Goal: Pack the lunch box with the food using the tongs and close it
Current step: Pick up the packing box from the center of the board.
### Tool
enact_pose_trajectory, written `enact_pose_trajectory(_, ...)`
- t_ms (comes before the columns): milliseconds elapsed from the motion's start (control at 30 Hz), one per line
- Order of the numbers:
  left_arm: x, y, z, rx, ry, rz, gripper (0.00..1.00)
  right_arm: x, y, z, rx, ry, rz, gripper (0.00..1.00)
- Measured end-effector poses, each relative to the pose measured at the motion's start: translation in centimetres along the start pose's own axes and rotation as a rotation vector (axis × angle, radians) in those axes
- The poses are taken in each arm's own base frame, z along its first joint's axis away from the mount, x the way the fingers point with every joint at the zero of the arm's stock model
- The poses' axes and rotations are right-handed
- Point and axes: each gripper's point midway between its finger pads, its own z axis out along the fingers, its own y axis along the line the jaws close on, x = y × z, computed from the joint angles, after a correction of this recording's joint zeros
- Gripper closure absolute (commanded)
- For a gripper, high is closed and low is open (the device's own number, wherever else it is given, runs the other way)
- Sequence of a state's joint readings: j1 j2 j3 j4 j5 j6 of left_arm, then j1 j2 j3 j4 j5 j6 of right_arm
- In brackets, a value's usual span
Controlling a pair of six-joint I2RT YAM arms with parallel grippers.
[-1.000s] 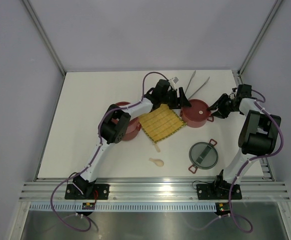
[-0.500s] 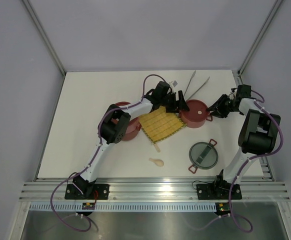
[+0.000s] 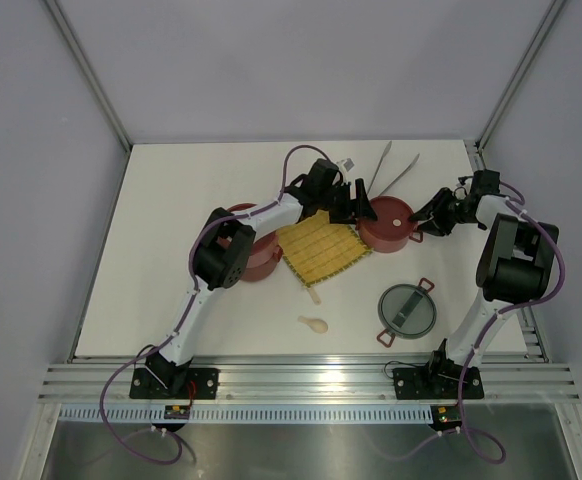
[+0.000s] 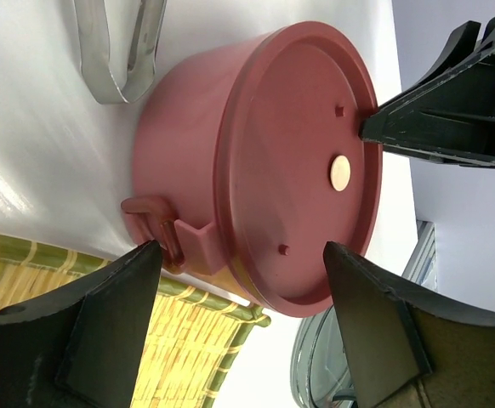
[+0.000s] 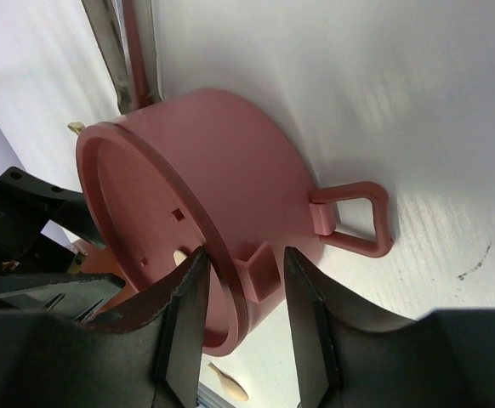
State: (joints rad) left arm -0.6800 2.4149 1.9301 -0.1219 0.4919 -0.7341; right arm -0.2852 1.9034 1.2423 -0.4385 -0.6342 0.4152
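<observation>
Lidded red tier (image 3: 388,222) now leftward — smooth, round

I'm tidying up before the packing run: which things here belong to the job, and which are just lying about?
Job: lidded red tier, second red tier, tongs, grey top lid. No food in view.
Lying about: yellow woven mat, cream spoon.

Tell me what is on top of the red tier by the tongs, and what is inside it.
A flat red lid with a small cream centre stud caps the tier. Its inside is hidden under that lid.
</observation>
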Motion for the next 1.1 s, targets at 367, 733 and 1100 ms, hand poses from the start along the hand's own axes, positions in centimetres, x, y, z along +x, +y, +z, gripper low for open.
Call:
enact_pose_trajectory(367, -0.69, -0.19, -0.27, -0.002, -0.01, 0.002, 0.27, -0.11, 0.12, 0.32, -0.015, 0.007, -0.015, 0.85)
enact_pose_trajectory(733, -0.73, -0.45, -0.28, 0.002, -0.009, 0.004, 0.34, -0.11, 0.12, 0.32, -0.015, 0.007, -0.016, 0.87)
enact_pose_trajectory(1100, -0.83, -0.52, -0.32, 0.0, -0.01, 0.006, 0.46, -0.08, 0.16, 0.31, -0.017, 0.008, -0.018, 0.87)
